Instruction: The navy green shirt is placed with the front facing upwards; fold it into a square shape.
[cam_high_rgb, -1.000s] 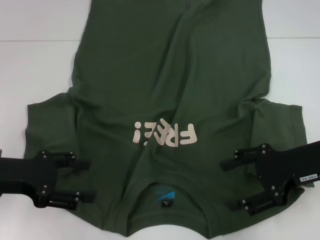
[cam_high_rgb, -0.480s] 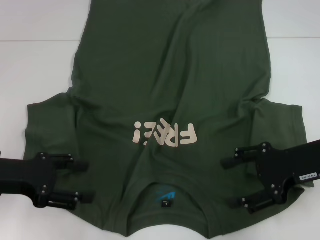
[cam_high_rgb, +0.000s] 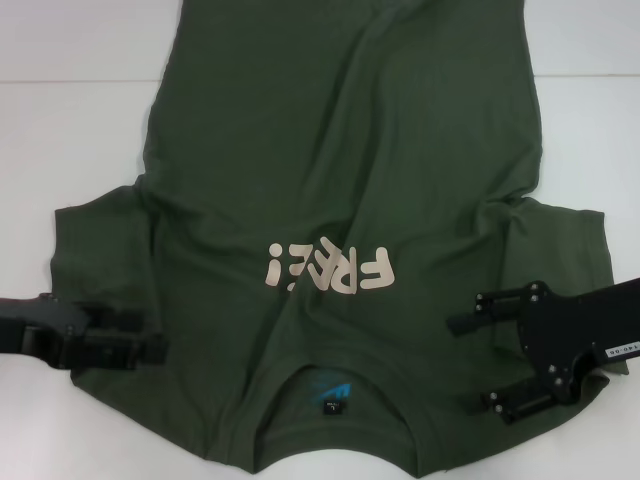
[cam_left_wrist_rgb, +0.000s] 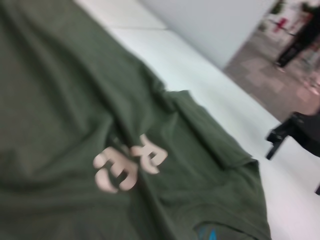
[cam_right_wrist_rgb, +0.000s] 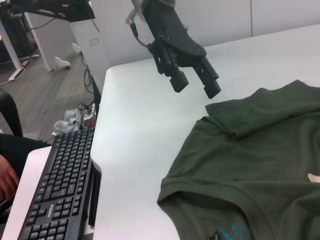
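**Left gripper turns at the sleeve**

The left gripper (cam_high_rgb: 140, 348) has rolled onto its side over the shirt's (cam_high_rgb: 340, 170) left sleeve — seemingly parted. The right gripper (cam_high_rgb: 478, 362) hovers spread wide over the other shoulder. The shirt lies flat, lettering up, on the table (cam_high_rgb: 80, 140).

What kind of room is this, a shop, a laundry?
Probably an office or lab. A white table holds the navy green shirt, a black keyboard lies beside it, and desks and cables stand behind.

Black screw-studded right pincer (cam_high_rgb: 490, 362), white label strip (cam_high_rgb: 618, 351).
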